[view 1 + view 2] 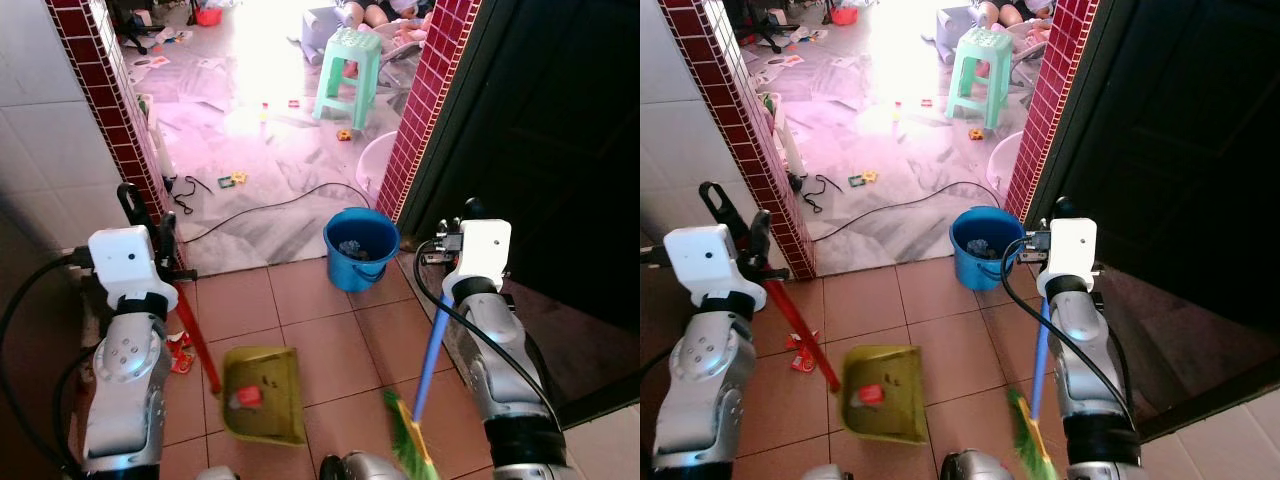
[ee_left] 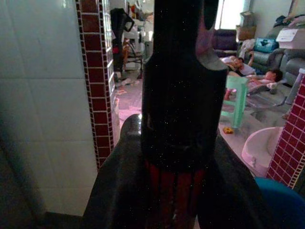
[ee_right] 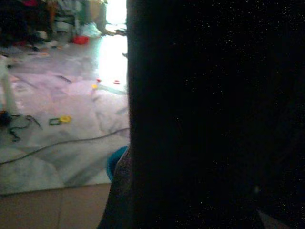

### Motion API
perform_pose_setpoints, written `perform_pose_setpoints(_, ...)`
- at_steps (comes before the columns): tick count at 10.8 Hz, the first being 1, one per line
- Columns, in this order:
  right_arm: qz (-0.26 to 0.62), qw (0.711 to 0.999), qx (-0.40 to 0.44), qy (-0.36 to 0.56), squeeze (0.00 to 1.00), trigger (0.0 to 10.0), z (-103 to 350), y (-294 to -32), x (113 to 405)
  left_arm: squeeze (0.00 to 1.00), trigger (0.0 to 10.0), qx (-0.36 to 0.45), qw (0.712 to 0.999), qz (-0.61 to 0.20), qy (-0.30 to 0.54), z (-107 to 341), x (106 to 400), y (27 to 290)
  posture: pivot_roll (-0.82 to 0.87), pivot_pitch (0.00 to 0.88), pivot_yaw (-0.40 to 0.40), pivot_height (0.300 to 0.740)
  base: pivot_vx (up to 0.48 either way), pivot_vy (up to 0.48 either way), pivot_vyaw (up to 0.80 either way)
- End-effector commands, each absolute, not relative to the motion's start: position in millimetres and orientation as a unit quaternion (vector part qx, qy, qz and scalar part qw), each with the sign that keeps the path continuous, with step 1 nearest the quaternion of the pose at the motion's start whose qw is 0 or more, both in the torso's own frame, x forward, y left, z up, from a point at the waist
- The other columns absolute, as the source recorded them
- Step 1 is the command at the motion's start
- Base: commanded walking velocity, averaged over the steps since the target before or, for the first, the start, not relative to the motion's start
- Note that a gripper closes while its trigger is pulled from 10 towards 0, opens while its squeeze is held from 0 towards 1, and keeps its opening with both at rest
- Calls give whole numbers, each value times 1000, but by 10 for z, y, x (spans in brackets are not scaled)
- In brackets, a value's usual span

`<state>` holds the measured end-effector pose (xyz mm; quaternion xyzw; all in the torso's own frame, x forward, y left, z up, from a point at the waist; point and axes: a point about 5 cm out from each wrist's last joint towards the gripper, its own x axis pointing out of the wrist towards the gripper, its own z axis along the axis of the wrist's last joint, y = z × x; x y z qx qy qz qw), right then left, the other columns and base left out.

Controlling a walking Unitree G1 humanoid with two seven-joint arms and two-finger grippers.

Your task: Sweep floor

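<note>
Green broom point(image 1: 410, 440) at bottom middle, held tight by right gripper point(image 1: 447, 262); left gripper point(image 1: 150, 225) squeezes the red-handled yellow dustpan point(image 1: 263, 395).

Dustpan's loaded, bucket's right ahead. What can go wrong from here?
1. The yellow-green dustpan, held by its red handle in the left gripper, looks tilted; the red scrap in it may slide out before the blue bucket.
2. The broom in the right gripper hangs close beside the pan and may knock it.
3. A black cable crosses the floor beyond the bucket: snag risk.
</note>
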<state>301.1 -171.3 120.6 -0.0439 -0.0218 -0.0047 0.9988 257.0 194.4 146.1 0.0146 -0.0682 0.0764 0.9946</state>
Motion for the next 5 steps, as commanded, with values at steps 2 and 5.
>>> perform_pose_setpoints(2,10,998,-29,-62,0,10000,1356,-1651,3011,0,10000,15,993,66,-102,1633,2548,1903,-6,2,-46,740,0,0,0)
perform_pose_setpoints(5,19,997,-24,-68,0,10000,1383,-1594,3012,0,10000,10,993,58,-101,1654,2582,1874,-8,0,-38,740,0,-215,0)
